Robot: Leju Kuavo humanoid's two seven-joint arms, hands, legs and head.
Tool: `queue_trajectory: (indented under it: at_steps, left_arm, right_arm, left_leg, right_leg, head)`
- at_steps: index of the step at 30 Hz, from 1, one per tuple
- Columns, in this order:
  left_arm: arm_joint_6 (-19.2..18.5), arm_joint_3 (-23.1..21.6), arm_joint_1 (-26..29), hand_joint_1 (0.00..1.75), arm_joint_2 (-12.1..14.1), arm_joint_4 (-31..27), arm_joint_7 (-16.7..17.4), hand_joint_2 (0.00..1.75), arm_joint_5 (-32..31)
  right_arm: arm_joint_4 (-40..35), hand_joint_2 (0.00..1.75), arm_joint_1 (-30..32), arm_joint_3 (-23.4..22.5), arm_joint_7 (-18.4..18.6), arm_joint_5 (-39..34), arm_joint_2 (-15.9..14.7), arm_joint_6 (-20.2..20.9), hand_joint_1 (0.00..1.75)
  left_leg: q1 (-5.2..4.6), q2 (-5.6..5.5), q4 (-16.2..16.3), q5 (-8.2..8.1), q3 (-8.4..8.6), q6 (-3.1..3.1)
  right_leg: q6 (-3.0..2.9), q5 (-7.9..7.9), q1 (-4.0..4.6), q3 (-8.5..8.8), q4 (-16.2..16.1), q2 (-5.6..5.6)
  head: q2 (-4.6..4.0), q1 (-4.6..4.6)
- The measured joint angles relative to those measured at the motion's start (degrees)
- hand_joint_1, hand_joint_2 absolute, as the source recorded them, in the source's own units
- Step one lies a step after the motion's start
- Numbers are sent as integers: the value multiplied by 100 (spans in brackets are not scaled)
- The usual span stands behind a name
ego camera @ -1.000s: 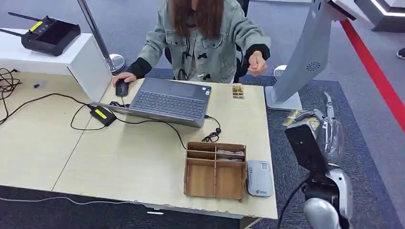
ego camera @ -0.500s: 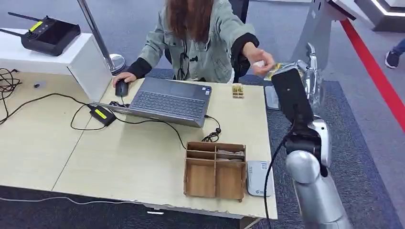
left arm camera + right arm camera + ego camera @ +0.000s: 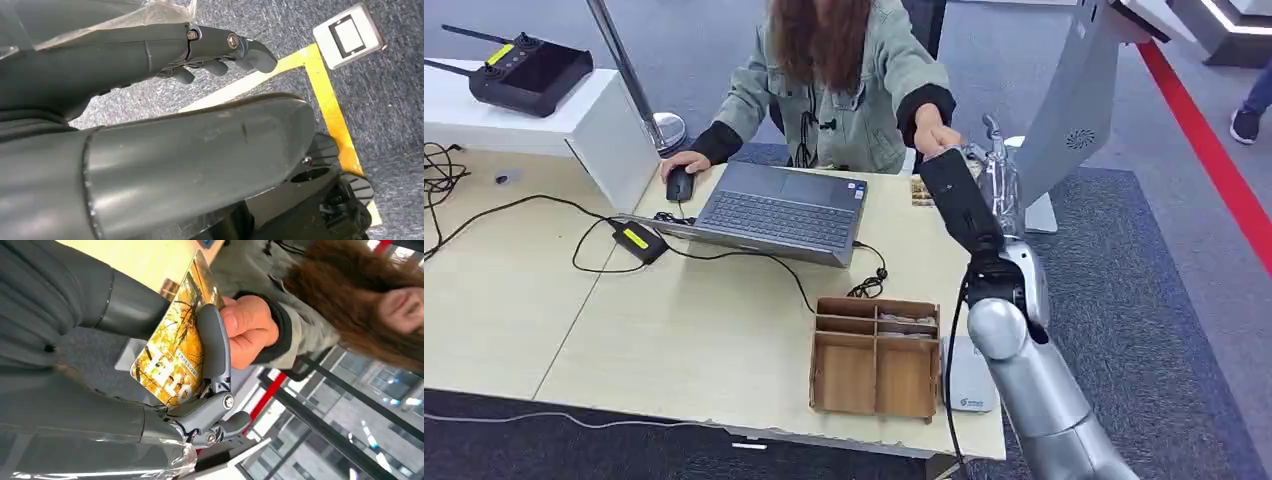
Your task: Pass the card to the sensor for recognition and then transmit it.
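From the head view, a pale wooden desk (image 3: 674, 330) stands on grey carpet crossed by a red floor stripe (image 3: 1214, 150). It carries an open laptop (image 3: 779, 212), a wooden organiser (image 3: 876, 358) and a white card reader (image 3: 969, 385); a seated person (image 3: 844, 80) works a mouse (image 3: 680, 185). The right robot hand (image 3: 984, 175) is raised over the desk's far corner, meeting the person's hand (image 3: 936, 135).

The left wrist view shows the left robot hand (image 3: 220, 55) released, fingers loosely extended above carpet marked with yellow tape (image 3: 325, 95).

The right wrist view shows the right robot hand (image 3: 200, 385) pinching a yellow card (image 3: 175, 365) with white lettering that cannot be read, while the person's hand (image 3: 247, 330) touches the card's far edge.
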Motion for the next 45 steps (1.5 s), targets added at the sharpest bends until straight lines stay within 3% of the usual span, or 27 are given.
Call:
queue_trajectory:
  at_steps: [1, 11, 17, 25, 29, 34, 37, 45]
  left_arm:
    - [0, -2, 0, 0, 0, 0, 0, 0, 0]
    - [103, -7, 19, 0, 0, 0, -50, 0, 17]
    - [164, 11, 36, 0, 15, 0, -66, 0, 101]
    - [190, 70, 49, 0, 31, 0, -92, 0, 214]
    - [225, 147, 48, 0, 39, 0, -98, 0, 265]
    - [208, 170, 38, 0, 52, 0, -146, 0, 271]
    - [184, 195, 28, 0, 55, 0, -179, 0, 249]
    - [168, 212, 20, 0, 57, 0, -203, 0, 192]
  right_arm:
    - [64, 175, -7, 11, -27, -27, 13, -9, 0]
    - [125, 175, 12, 160, -206, -612, 81, -11, 0]
    - [-945, 175, 358, 201, 173, -691, -131, 405, 0]
    - [-2698, 175, 1026, 214, 391, -193, -614, 878, 0]
    - [-3266, 175, 1446, 214, 522, 243, -857, 1358, 0]
    - [-3355, 175, 2021, 262, 335, 622, -1023, 1395, 0]
    - [-3244, 175, 2229, 371, 203, 985, -1049, 1174, 0]
    - [-2754, 175, 2491, 608, 199, 1381, -1060, 984, 2]
  left_leg:
    - [0, 0, 0, 0, 0, 0]
    - [0, 1, 0, -1, 2, 0]
    - [-2, 5, 1, -1, 8, 0]
    - [-3, 9, 1, -4, 7, 2]
    - [-3, 8, 1, -5, 8, 2]
    - [-2, 8, 0, -5, 4, 2]
    - [0, 5, 0, -5, 4, 2]
    - [0, 6, -1, -5, 4, 1]
  right_leg:
    - [0, 0, 0, 0, 0, 0]
    - [1, -2, 0, -2, -1, 1]
    - [1, -1, 0, -2, -3, 2]
    - [2, -2, -1, -2, -5, 7]
    - [2, -2, 0, 1, -6, 7]
    - [1, -2, -1, 1, -5, 6]
    - [1, -2, 0, 1, -5, 5]
    - [1, -3, 1, 1, -4, 5]
  head:
    - [2, 0]
    - [0, 0]
    - [0, 2]
    - [0, 0]
    - [0, 2]
    - [0, 2]
    - [0, 2]
    - [0, 2]
